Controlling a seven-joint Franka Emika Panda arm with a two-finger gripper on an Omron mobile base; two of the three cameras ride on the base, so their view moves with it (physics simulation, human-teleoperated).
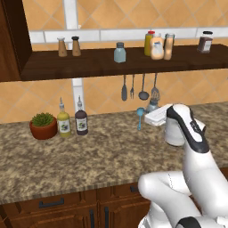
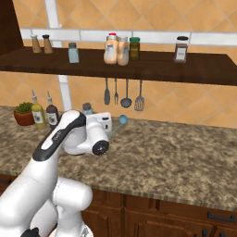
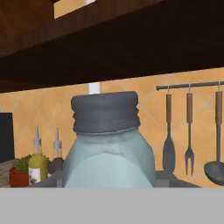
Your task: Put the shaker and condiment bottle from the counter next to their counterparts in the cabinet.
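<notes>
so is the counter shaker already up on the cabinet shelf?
No, the shaker sits right at the tool below the cabinet shelf, level with the hanging utensils.

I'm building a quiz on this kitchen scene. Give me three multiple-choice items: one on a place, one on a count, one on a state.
1. Where does the potted plant stand?
A. On the cabinet shelf
B. On the counter, left of two bottles
C. Hanging on the wall

2. How many utensils hang under the shelf?
A. Two
B. Six
C. Four

3. How is the shaker at the tool?
A. Upright, cap on
B. Lying on its side
C. Upright, cap off

Answers:
1 B: the left base view shows the pot on the granite beside the yellow and dark bottles.
2 C: both base views show four handles in a row.
3 A: the hand view shows its grey cap sitting level on top.
</notes>
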